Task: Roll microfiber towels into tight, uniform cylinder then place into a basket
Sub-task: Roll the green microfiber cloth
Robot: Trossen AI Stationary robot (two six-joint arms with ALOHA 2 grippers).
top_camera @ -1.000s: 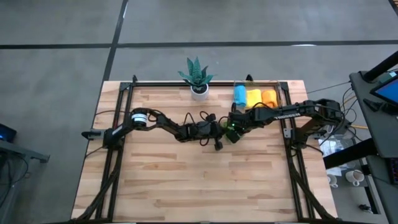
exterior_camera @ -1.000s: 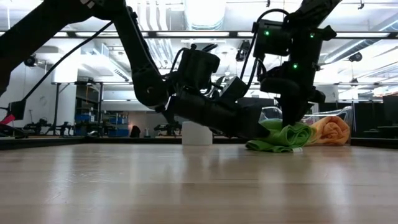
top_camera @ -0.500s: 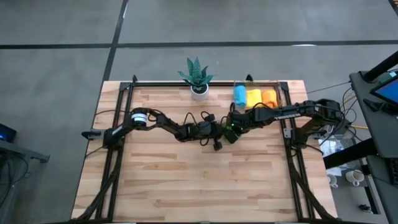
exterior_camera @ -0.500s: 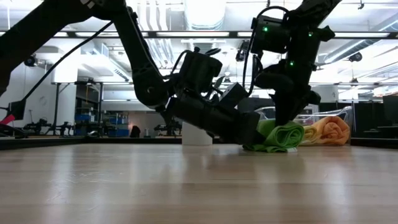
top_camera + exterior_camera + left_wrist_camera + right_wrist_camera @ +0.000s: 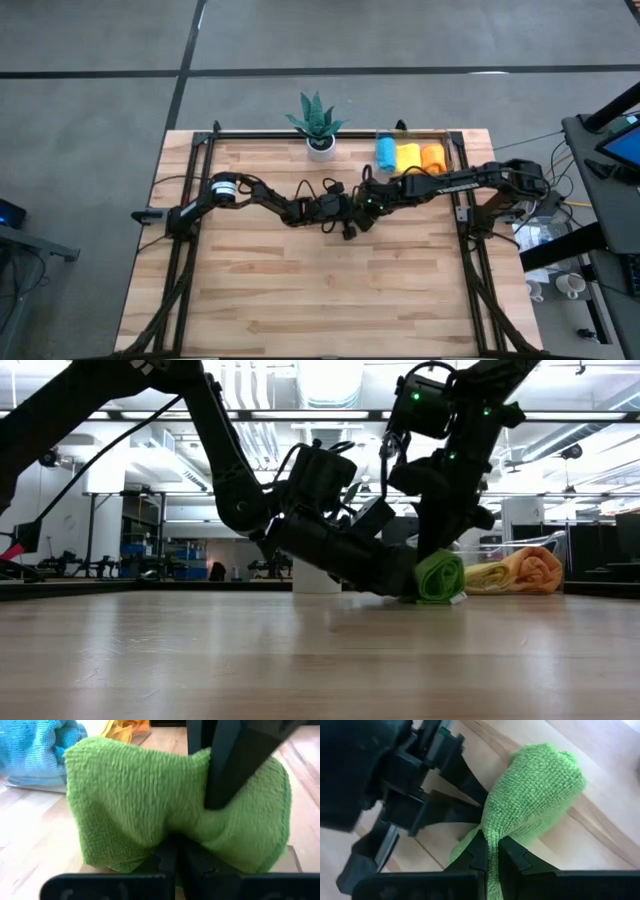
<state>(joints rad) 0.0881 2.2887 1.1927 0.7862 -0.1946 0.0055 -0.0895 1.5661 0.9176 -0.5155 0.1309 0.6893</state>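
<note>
green towel (image 5: 440, 576) went from loose heap to tight roll, my left gripper (image 5: 172, 851) and right gripper (image 5: 490, 851) both pinched shut on it, basket (image 5: 452, 150) near behind, bare table (image 5: 300, 290) in front

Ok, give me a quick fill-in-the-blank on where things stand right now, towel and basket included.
1. Both grippers' jaws are shut on the soft ____ microfiber towel.
2. The clear plastic rectangular basket holds ____ rolled towels.
3. The roll nearest the spiky potted plant is light ____.
4. The left gripper and right gripper meet near the table's ____.

Missing words: green; three; blue; middle
</note>
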